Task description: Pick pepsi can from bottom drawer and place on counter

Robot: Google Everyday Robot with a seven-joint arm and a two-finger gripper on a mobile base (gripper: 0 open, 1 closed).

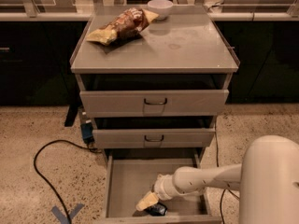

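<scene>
The bottom drawer (125, 185) is pulled open at the foot of the grey cabinet. The pepsi can (157, 210), small, dark blue and lying low, sits near the drawer's front edge, about midway across. My gripper (148, 201) reaches into the drawer from the right on a white arm. Its pale tip is right at the can, partly covering the can's left side. The counter (187, 48) is the cabinet's flat grey top.
A chip bag (120, 26) and a white bowl (160, 7) sit at the back of the counter. Two upper drawers (154, 102) stand slightly open. A black cable (44, 171) and blue tape (67, 213) lie on the floor to the left.
</scene>
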